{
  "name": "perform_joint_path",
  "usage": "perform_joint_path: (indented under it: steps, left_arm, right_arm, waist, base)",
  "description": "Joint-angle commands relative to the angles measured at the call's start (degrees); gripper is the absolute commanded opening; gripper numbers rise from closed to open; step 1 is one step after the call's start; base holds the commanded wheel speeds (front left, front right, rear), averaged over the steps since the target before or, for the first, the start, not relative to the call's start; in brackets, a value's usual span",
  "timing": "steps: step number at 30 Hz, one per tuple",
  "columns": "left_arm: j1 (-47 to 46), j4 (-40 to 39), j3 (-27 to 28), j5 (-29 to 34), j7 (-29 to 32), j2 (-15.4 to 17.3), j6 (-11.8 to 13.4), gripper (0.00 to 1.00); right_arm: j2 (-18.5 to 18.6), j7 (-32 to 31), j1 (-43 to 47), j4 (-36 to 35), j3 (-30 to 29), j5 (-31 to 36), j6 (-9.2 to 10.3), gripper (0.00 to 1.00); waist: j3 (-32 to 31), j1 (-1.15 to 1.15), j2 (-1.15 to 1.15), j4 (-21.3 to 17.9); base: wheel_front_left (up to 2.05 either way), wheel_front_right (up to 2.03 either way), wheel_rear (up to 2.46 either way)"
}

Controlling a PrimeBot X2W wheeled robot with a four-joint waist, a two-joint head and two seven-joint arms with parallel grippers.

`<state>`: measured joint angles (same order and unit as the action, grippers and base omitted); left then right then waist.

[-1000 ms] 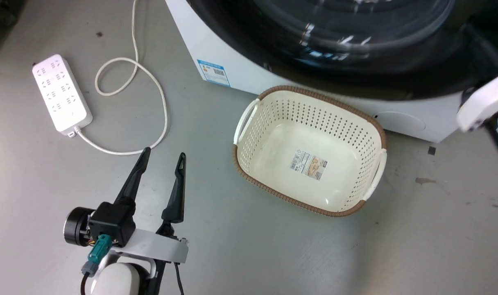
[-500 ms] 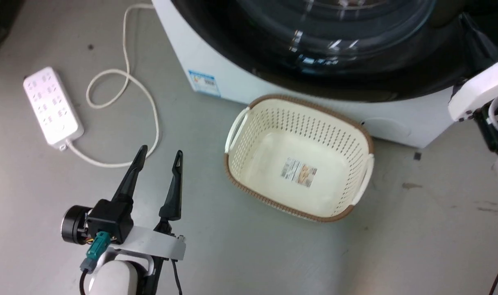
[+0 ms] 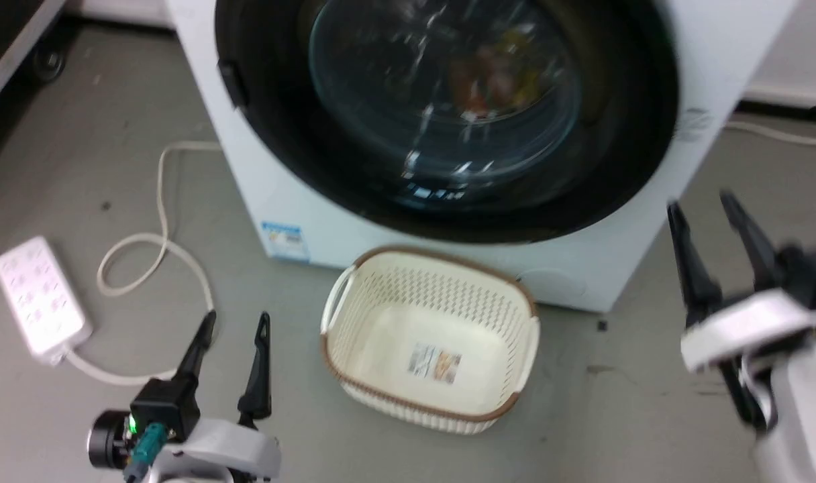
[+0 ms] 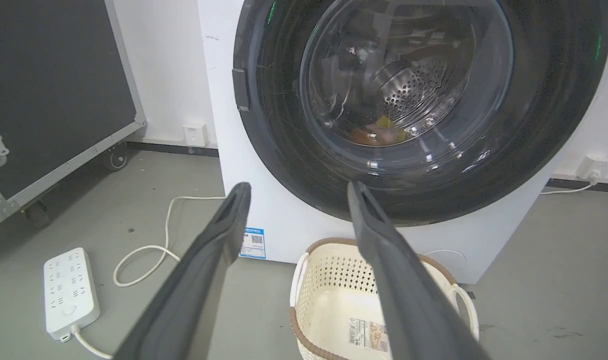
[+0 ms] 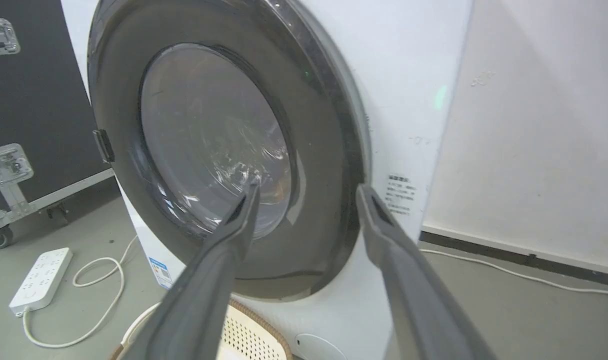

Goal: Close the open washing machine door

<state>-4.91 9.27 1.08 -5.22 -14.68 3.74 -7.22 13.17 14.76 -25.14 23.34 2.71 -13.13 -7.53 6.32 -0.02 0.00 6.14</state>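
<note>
**Supervisor:** How far along are we?

**Operator:** Biggest thing first. The washing machine (image 3: pixel 717 54) stands ahead of both my claws. The door (image 3: pixel 300 168) lies flat against its front, and from either wrist camera I see its black ring flush with the white panel. I'd call the closing done, or all but done.

**Supervisor:** Latched?

**Operator:** I can't tell. I see no gap along the rim ahead of my right claw (image 3: pixel 700 201), but these views wouldn't show a catch clicking home. If anything remains, I'd say it's one firm press on the door to be sure.

**Supervisor:** Are the claws holding anything?

**Operator:** Nothing. The right claw has its fingers spread apart and sits clear of the door, off the machine's right side. The left claw (image 3: pixel 237 316) is spread too, empty, low over the floor.

**Supervisor:** Anything in the way?

**Operator:** A cream basket (image 3: pixel 441 258) sits on the floor between the two claws, just in front of the machine and below the door. It touches neither claw. A white power strip (image 3: pixel 39 302) lies to the left of the left claw, and its cord (image 3: pixel 160 248) loops ahead of that claw. Smallest is a blue sticker (image 3: pixel 285 240) on the machine's lower front, ahead of the left claw.
</note>
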Motion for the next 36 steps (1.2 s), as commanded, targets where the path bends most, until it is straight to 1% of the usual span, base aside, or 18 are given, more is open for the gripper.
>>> perform_joint_path:
  steps: [1,2,3,4,5,6,7,8,9,16,23,24,36]
  left_arm:
    - [0.8,0.4,0.1,-0.1,-0.3,-0.3,-0.1,1.00]
    - [1.5,1.2,0.1,-0.1,-0.3,-0.3,-0.2,1.00]
    - [1.5,1.2,0.1,-0.1,-0.3,-0.3,-0.2,1.00]
    - [2.2,1.7,0.0,0.0,-0.3,-0.4,-0.2,1.00]
    - [2.5,1.9,-0.1,0.0,-0.3,-0.4,-0.2,1.00]
    - [2.5,1.9,-0.1,0.0,-0.3,-0.4,-0.2,1.00]
    - [2.9,2.1,-0.3,0.1,-0.3,-0.4,-0.2,1.00]
    - [2.9,2.1,-0.3,0.1,-0.3,-0.4,-0.2,1.00]
    - [3.4,2.6,-0.7,0.0,-0.3,-0.4,-0.2,1.00]
    - [4.7,3.2,-1.7,-0.2,-0.3,-0.4,-0.2,1.00]
    - [4.8,2.6,-1.8,0.1,-0.3,-0.5,-0.2,1.00]
    - [4.1,2.8,-2.1,0.0,0.0,-0.5,0.0,0.00]
    - [4.2,2.1,-2.0,0.3,1.0,-0.5,0.5,0.00]
  right_arm:
    - [-0.7,0.2,2.6,-1.6,-0.8,0.6,0.04,1.00]
    - [-2.3,0.2,7.1,-5.2,-2.7,1.7,0.04,1.00]
    - [-2.3,0.2,7.1,-5.2,-2.7,1.7,0.04,1.00]
    - [-4.1,0.2,11.3,-8.3,-4.1,3.3,0.04,1.00]
    - [-5.1,0.2,13.1,-9.7,-4.8,4.3,0.04,1.00]
    - [-5.1,0.2,13.1,-9.7,-4.8,4.3,0.04,1.00]
    - [-7.0,0.2,16.2,-11.9,-6.0,5.7,0.04,1.00]
    - [-7.0,0.2,16.2,-11.9,-6.0,5.7,0.04,1.00]
    - [-8.5,0.2,18.9,-13.2,-7.1,6.9,0.04,1.00]
    - [-10.2,0.2,24.8,-12.9,-7.1,8.5,0.04,1.00]
    - [-10.3,0.2,24.6,-11.6,-5.8,7.3,0.04,1.00]
    - [-10.0,0.0,24.2,-11.7,-5.9,7.5,0.00,0.00]
    - [-10.0,-0.9,24.2,-12.4,-5.7,7.9,0.00,0.00]
  waist:
    - [-3.4,0.02,0.00,-3.0]
    - [-4.6,0.02,0.00,-3.8]
    - [-4.6,0.02,0.00,-3.8]
    - [-5.7,0.02,0.00,-4.5]
    - [-6.0,0.02,0.00,-4.8]
    - [-6.0,0.02,0.00,-4.8]
    - [-6.4,0.02,0.00,-5.4]
    - [-6.4,0.02,0.00,-5.4]
    - [-6.9,0.02,0.00,-5.7]
    - [-7.8,0.02,0.00,-6.3]
    - [-7.9,0.02,0.00,-6.1]
    - [-7.9,0.02,0.00,-6.1]
    - [-7.8,0.02,0.00,-6.1]
  base:
    - [0.00,0.00,0.00]
    - [0.00,0.00,0.00]
    - [0.00,0.00,0.00]
    - [0.00,0.00,0.00]
    - [0.00,0.00,0.00]
    - [0.00,0.00,0.00]
    - [0.00,0.00,0.00]
    - [0.00,0.00,0.00]
    - [0.00,0.00,0.00]
    - [0.00,0.00,0.00]
    - [0.00,0.00,0.00]
    - [0.00,0.00,0.00]
    - [0.00,0.00,0.00]
